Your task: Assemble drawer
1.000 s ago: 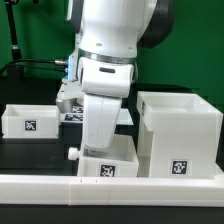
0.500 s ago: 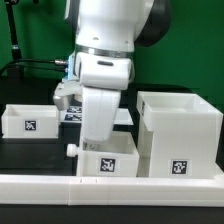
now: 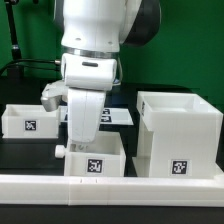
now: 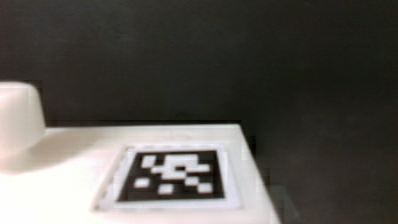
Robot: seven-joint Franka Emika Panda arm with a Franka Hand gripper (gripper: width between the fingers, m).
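A small white drawer tray with a knob on its side toward the exterior view's left sits at the front centre, next to the large cube-like housing. My gripper reaches down onto this tray's wall and is shut on it; the hand hides the fingertips. The wrist view shows the tray's white tagged face and its knob, but no fingers. A second tray rests at the exterior view's left.
A long low white rail runs along the front edge, right in front of the tray and the housing. The marker board lies on the black table behind my arm. A green wall stands at the back.
My arm and the small tray have moved together toward the exterior view's left, widening the gap to the housing. The housing and the second tray have not moved.
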